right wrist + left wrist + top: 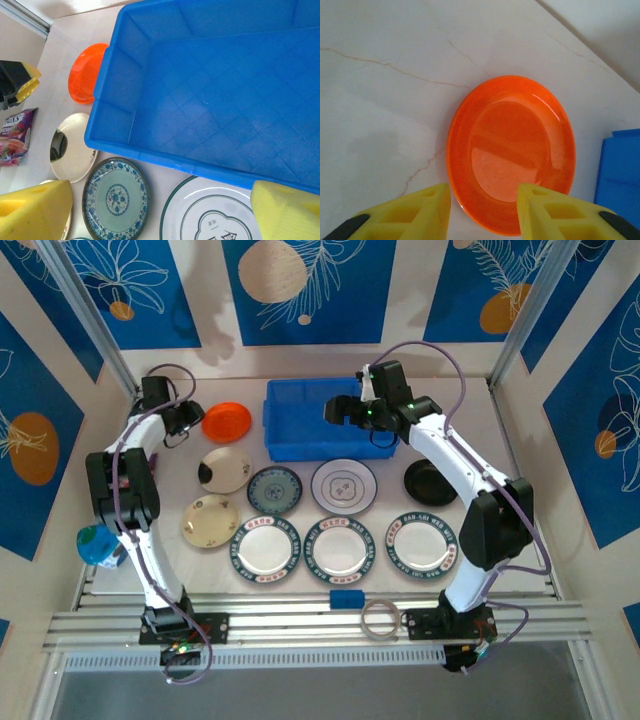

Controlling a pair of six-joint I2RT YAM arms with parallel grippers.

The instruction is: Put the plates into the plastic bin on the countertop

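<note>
Two yellow fingers [410,212] of the left gripper [484,212] are standing apart, gripping nothing, flanking the near rim of the orange plate [510,150]. Bare countertop [380,100] is lying open left of and beyond that plate; the bin [620,170] is sitting just right of it, a narrow strip between them. Right gripper [160,215] is gaping wide and empty, hovering over the bin, whose floor is showing bare. Just near of the bin's near wall, the teal plate [116,200] and grey-patterned plate [343,486] are lying side by side. Black plate [431,482] is resting to their right, with open top beyond it. Three rimmed plates [338,548] are lining the near edge, close together.
</note>
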